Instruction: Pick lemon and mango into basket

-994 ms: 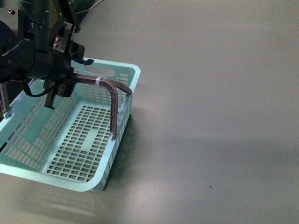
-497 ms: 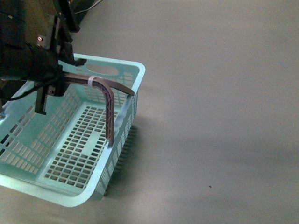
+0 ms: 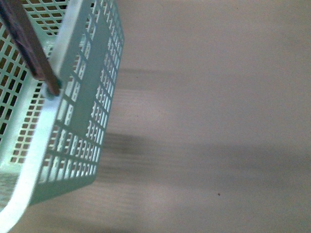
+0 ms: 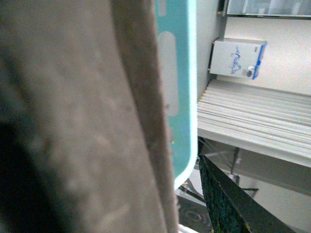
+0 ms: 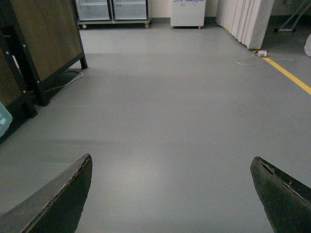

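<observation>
Front / basket: seen tilted, close at left, long axis running away fr. cam; brown handle at its top.
Front / lemon, mango: not seen; direction can't be told.
L wrist / handle: filling view, basket rim beside it; left gripper partly seen, closed on handle.
R wrist / right gripper: spread wide, nothing held; bare floor ahead, no fruit.

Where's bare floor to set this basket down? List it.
The grey floor right of the basket is bare. Ahead of the open right claw, floor is free between the dark board and the yellow line. Crowded only at the basket.
</observation>
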